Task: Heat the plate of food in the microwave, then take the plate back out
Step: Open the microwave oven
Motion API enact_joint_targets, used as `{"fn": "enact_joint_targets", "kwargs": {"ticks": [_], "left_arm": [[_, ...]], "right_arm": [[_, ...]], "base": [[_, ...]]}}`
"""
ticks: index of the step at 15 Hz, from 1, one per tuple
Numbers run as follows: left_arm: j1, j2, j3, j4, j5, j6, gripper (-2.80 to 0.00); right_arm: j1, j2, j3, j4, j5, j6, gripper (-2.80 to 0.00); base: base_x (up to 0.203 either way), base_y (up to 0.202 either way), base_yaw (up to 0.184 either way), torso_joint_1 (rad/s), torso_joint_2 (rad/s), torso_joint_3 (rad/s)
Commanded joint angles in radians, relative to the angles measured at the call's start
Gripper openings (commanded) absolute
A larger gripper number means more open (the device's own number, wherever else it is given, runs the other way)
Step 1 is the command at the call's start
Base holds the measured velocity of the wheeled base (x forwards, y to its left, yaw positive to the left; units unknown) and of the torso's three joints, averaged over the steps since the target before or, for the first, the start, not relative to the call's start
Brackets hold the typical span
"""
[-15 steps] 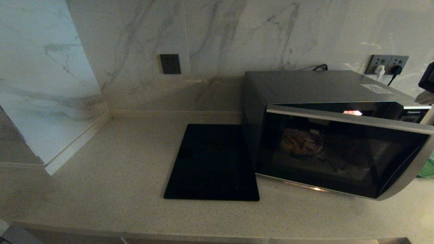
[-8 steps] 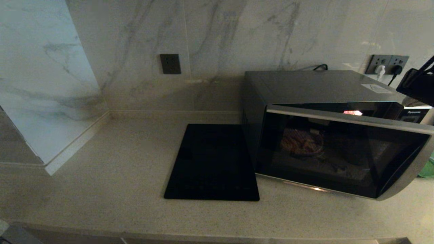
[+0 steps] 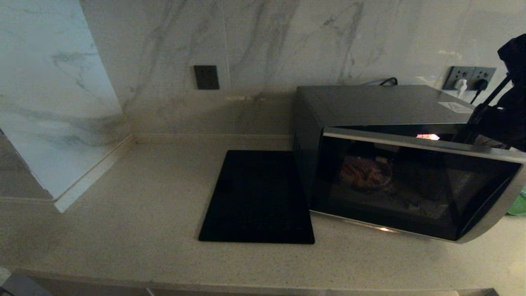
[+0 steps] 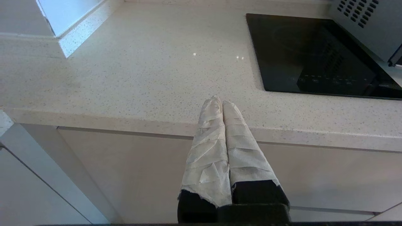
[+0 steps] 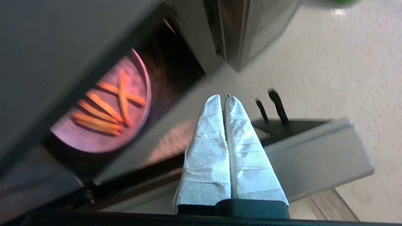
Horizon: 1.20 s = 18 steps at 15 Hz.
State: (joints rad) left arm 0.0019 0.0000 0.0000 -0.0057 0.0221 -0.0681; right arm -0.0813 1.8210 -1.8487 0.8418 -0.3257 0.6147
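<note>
Lilac-pink, the plate [image 5: 103, 117] sits on the floor inside the microwave [image 3: 394, 164], a few orange sticks lying across it. Through the dark door glass the head view shows it faintly [image 3: 365, 174], toward the left half of the cavity. The door [image 3: 415, 185] stands ajar, swung out at its right edge, hinge on the left.

The right gripper [image 5: 223, 96] hovers above the door's free edge at the oven's top right corner, its wrapped fingers [image 5: 207, 138] pressed together and holding nothing. In the head view the arm [image 3: 503, 119] shows only as a dark mass at about 3 o'clock. From the head camera's picture the plate lies at roughly 8 o'clock from this gripper, lower and deeper into the cavity, with the half-open door between them. The door probably needs swinging wider before any reach inside; the right arm is clearly the nearer one.

The left gripper [image 4: 220, 102] is parked at the counter's [image 4: 141, 78] front edge, fingers closed and empty, with the black slab [image 4: 314, 56] between it and the oven.
</note>
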Motion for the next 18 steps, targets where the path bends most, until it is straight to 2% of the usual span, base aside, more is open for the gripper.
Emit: {"fn": "enact_joint_targets", "kwargs": {"ticks": [1,7,10,12,15,18], "left_arm": [[0.001,0.0,0.0,0.0,0.0,-0.001,-2.8],[0.0,0.001,0.0,-0.001,-0.001,-0.001,-2.8],[0.001,0.0,0.0,-0.001,0.0,-0.001,-2.8],[0.0,0.0,0.0,-0.001,0.001,-0.001,-2.8],[0.0,0.0,0.0,-0.001,0.001,-0.001,-2.8],[0.001,0.001,0.0,0.0,0.0,-0.001,-2.8]], "right_arm": [[0.0,-0.041,0.066,0.004,-0.001,0.004,-2.8],[0.023,-0.194,0.213,0.003,0.005,-0.006,-2.8],[0.087,-0.298,0.31,0.005,0.007,-0.006,-2.8],[0.181,-0.392,0.418,0.005,0.007,-0.003,-2.8],[0.365,-0.531,0.562,0.011,0.006,0.003,-2.8],[0.5,-0.619,0.622,0.073,0.006,0.06,-2.8]], "base": [[0.0,0.0,0.0,0.0,0.0,0.0],[0.0,0.0,0.0,0.0,0.0,0.0],[0.0,0.0,0.0,0.0,0.0,0.0],[0.0,0.0,0.0,0.0,0.0,0.0],[0.0,0.0,0.0,0.0,0.0,0.0],[0.0,0.0,0.0,0.0,0.0,0.0]]}}
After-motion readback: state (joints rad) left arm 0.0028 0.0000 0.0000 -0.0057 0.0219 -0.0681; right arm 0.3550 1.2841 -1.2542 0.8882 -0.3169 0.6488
